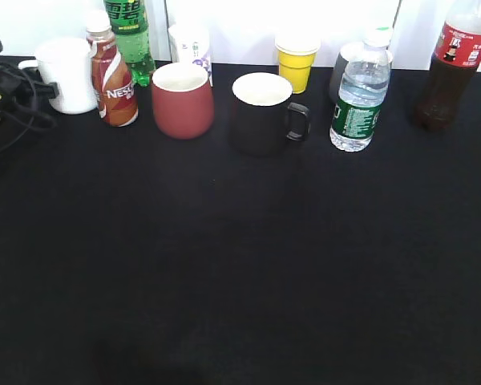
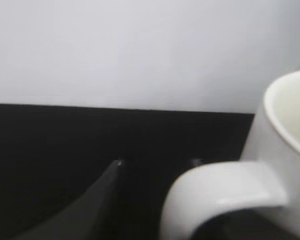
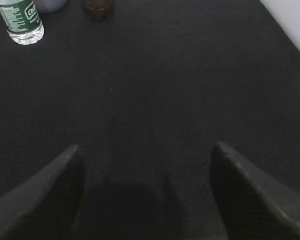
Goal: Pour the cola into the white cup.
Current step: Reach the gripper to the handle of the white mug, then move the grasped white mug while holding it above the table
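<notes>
The tall clear plastic cola bottle (image 1: 457, 68) with dark liquid and a red label stands upright at the far right of the black tabletop (image 1: 240, 265). No claw touches it. Its cap cannot be checked, since the top is cut off by the edge of the exterior view. In the right wrist view only its dark base (image 3: 97, 7) shows, well ahead of the right claw (image 3: 145, 165) and somewhat to that claw's left. The right claw's two dark fingers (image 3: 50, 185) stand wide apart over bare cloth and hold nothing.

The plain white ceramic mug (image 1: 68, 74) with a loop handle sits at the far left of the back row. The left claw (image 2: 155, 200) is right at it: the mug's handle (image 2: 215, 195) fills the foreground of the left wrist view, with one dark finger (image 2: 90, 200) just to its left. Only the tip of the other finger shows, dimly, above the handle; this claw is about half open and does not yet grip the handle, though I cannot tell whether it is moving.

Between the two lie a brown-red Nestle bottle (image 1: 115, 80), a green soda bottle (image 1: 131, 36), a dark red mug (image 1: 182, 100), a black mug (image 1: 263, 112), a yellow paper cup (image 1: 297, 60) and a clear water bottle (image 1: 361, 92).

As I judge it, nothing is poured yet: the cola is still to be picked up, and bottle and mug remain well apart.
</notes>
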Tool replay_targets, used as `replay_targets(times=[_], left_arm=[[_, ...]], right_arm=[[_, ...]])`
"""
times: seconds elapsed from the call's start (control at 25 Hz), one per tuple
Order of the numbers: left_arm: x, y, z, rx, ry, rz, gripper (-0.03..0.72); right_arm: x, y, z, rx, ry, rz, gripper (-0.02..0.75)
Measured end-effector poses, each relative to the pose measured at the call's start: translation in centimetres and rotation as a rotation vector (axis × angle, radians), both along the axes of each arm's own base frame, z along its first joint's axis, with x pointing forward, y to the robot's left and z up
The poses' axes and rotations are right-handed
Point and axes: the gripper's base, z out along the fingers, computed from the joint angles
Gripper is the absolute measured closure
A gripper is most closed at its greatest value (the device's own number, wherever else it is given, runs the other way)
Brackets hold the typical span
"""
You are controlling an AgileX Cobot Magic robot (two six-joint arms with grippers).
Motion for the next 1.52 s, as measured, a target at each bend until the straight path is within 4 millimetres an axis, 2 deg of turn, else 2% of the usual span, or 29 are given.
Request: replay_targets(times=[0.08,0.16,0.2,0.36,0.56,0.68,0.76,0.88,1.0,1.08,1.16,1.28,1.36,1.44,1.52], left_arm=[[0.7,-0.2,-0.1,0.014,-0.003,-0.029,0.411],[0.9,-0.3,0.0,0.024,-0.004,-0.043,0.574],[0.9,-0.4,0.0,0.027,-0.006,-0.054,0.627],[0.7,-0.5,-0.2,0.031,-0.008,-0.069,0.627],[-1.5,-0.5,1.0,0.040,0.013,-0.064,0.630],[-4.0,-0.2,2.5,0.105,0.034,-0.072,0.631],[-6.7,0.3,3.5,0.111,0.032,-0.060,0.631],[-12.6,0.1,5.7,0.112,0.015,-0.057,0.631],[-18.3,-2.3,7.9,0.115,-0.014,-0.132,0.632],[-21.4,-4.7,9.1,0.117,-0.046,-0.225,0.632],[-23.3,-6.9,9.6,0.116,-0.059,-0.321,0.632],[-24.4,-10.1,9.8,0.110,-0.075,-0.460,0.632],[-24.9,-11.4,9.8,0.108,-0.078,-0.516,0.633],[-25.1,-11.7,9.8,0.108,-0.079,-0.531,0.633],[-25.1,-11.7,9.9,0.105,-0.087,-0.530,0.633]], right_arm=[[0.0,0.0,0.0,0.000,0.000,0.000,0.146],[0.0,0.0,0.0,0.000,0.000,0.000,0.146],[0.0,0.0,0.0,0.000,0.000,0.000,0.146],[0.0,0.0,0.0,0.000,0.000,0.000,0.146],[0.0,0.0,0.0,0.000,0.000,0.000,0.146],[0.0,0.0,0.0,0.000,0.000,0.000,0.146],[0.0,0.0,0.0,0.000,0.000,0.000,0.146],[0.0,0.0,0.3,-0.001,-0.018,0.001,0.146],[0.8,0.1,2.4,-0.023,-0.279,0.015,0.146],[3.8,0.1,1.9,-0.036,-0.400,0.033,0.146],[7.4,0.1,0.2,-0.041,-0.445,0.053,0.146],[12.8,0.1,-1.6,-0.037,-0.422,0.080,0.146],[16.7,0.1,-3.2,-0.025,-0.411,0.096,0.146],[20.0,0.1,-5.3,-0.011,-0.441,0.110,0.125],[23.4,0.0,-7.6,0.001,-0.397,0.116,0.073]])
